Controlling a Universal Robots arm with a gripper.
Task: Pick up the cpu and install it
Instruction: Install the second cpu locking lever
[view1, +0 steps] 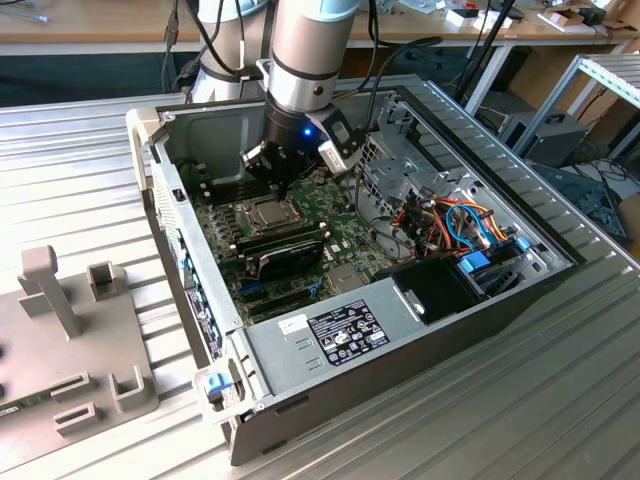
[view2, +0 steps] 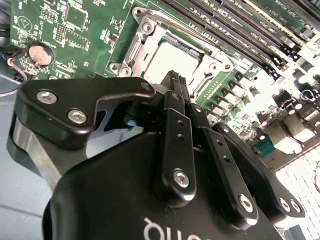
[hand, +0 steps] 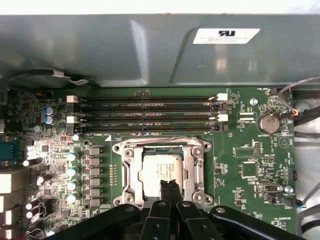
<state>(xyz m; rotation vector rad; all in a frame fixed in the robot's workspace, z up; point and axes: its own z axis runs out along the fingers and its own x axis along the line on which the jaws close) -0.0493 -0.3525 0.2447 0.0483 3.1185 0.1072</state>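
Observation:
The cpu, a small square chip with a dull silvery top, lies flat inside the socket on the green motherboard. It also shows as a pale square in the second wrist view and in the exterior view. My gripper hangs just above the cpu's near edge. Its two black fingers are pressed together with nothing between them, as the second wrist view also shows. In the exterior view the gripper points down into the open computer case.
The socket's metal frame surrounds the chip. Long black memory slots lie just beyond it, by the case wall. A black card, a power supply and a cabled drive cage crowd the case. A grey fixture stands at the exterior view's left.

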